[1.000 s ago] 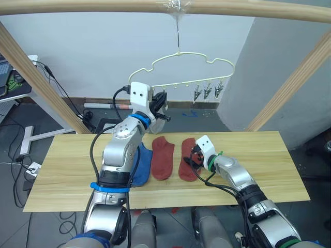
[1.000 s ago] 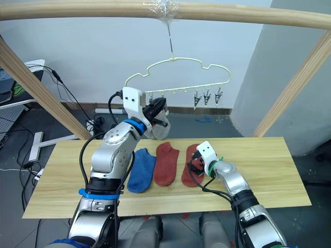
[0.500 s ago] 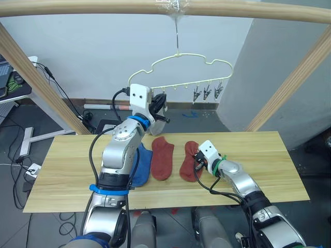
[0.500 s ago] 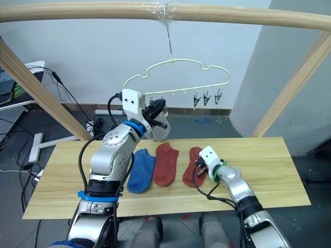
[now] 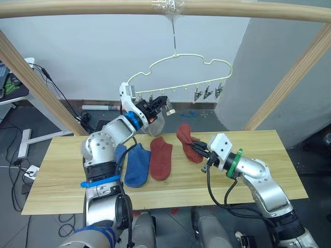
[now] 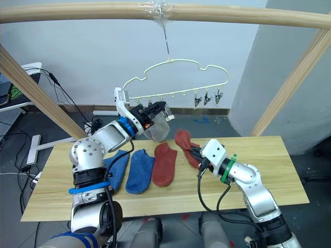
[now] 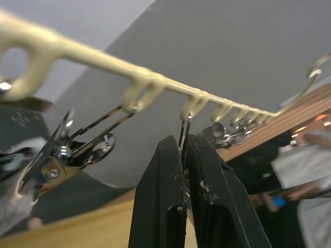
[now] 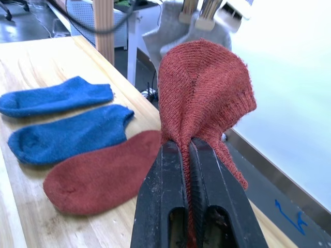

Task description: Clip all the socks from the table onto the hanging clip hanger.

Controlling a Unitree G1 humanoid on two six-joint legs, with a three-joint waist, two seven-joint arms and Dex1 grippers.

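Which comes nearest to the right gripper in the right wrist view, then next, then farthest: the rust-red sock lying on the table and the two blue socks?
From the right gripper, which is shut on a lifted rust-red sock:
1. The flat rust-red sock, on the table right beside the fingers.
2. The nearer blue sock, next along.
3. The farther blue sock, at the row's end.

Both arms are silver-grey metal with rounded joint shells and loose black cables looping alongside. The left arm [image 5: 106,147] wears a blue ring at its wrist and a blue strap lower down (near the elbow); the right arm [image 5: 258,175] has a green ring behind its white wrist block. Each ends in two black fingers [image 7: 165,206], flat and tapered.
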